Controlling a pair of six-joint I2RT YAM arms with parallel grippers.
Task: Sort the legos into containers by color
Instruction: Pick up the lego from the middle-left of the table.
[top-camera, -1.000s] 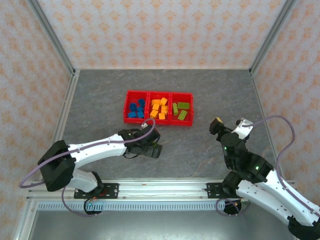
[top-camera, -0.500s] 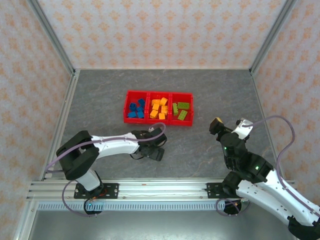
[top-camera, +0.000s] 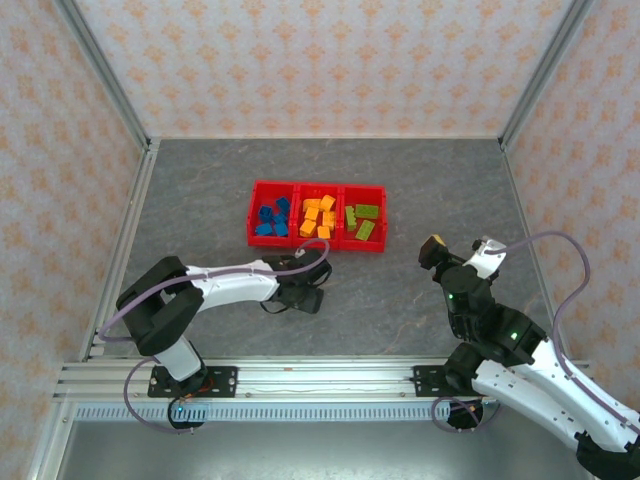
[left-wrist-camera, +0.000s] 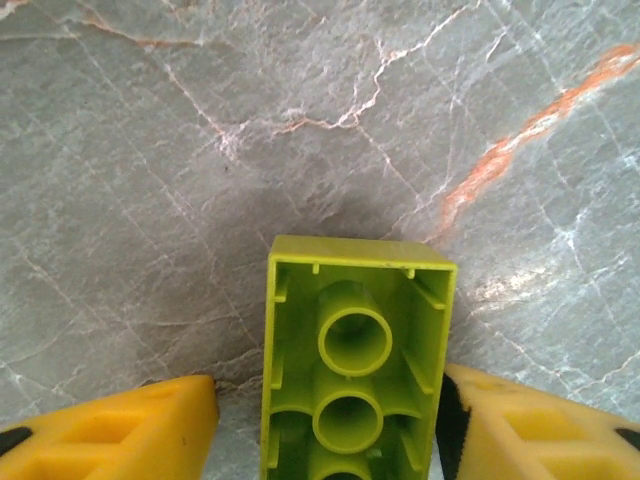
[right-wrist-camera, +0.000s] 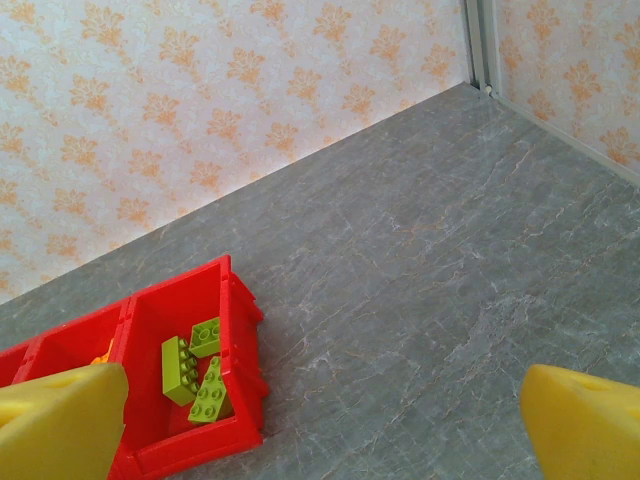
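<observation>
1. The containers (top-camera: 350, 246), three red bins joined in one row, stood on the grey marbled counter (top-camera: 420, 190).
2. Blue legos (top-camera: 271, 219) lay in the left bin of the row, orange-yellow legos (top-camera: 319, 216) in the middle bin, and lime green legos (top-camera: 362, 222) in the right bin.
3. The left end effector (top-camera: 303, 296) was low over the counter near the containers, on their side that faces the arm bases, roughly in front of the wall between the blue and the orange-yellow bin.
4. In the left wrist view a loose lime green brick (left-wrist-camera: 358, 350) lay outside the containers on the counter, with its hollow underside and round tubes showing.
5. The left end effector was not clenched on that brick: its yellow fingers (left-wrist-camera: 120, 430) stood one on each side. A strip of counter showed between the brick and one finger, while the other finger sat just beside the brick; whether it touched could not be told.
6. The right end effector (top-camera: 459, 250) was raised beyond the green end of the containers, clear of them and somewhat closer to the arm bases.
7. It was released and spread wide, with nothing between its fingers (right-wrist-camera: 60, 420), which sat at opposite edges of the right wrist view.
8. That view looked back at the containers, where three lime green pieces lay in the end bin.
</observation>
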